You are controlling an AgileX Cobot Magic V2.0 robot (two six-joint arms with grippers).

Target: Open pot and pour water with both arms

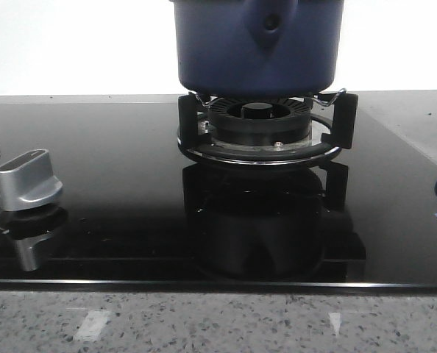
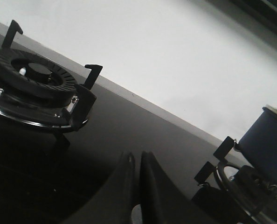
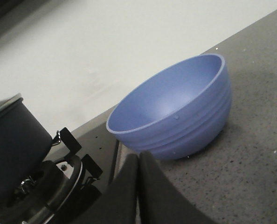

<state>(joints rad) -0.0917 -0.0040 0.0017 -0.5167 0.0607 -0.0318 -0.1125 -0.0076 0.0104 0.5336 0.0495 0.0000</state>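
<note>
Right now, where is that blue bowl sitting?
The blue bowl shows only in the right wrist view, upright on the speckled grey counter, just off the edge of the black stovetop and past the burner that carries the pot.

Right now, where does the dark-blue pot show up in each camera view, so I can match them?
Front view: pot top centre, on the burner ring.
Left wrist view: its blue side at the right edge.
Right wrist view: dark, at the left edge.
Shared landmark: that burner's black prongs.
</note>
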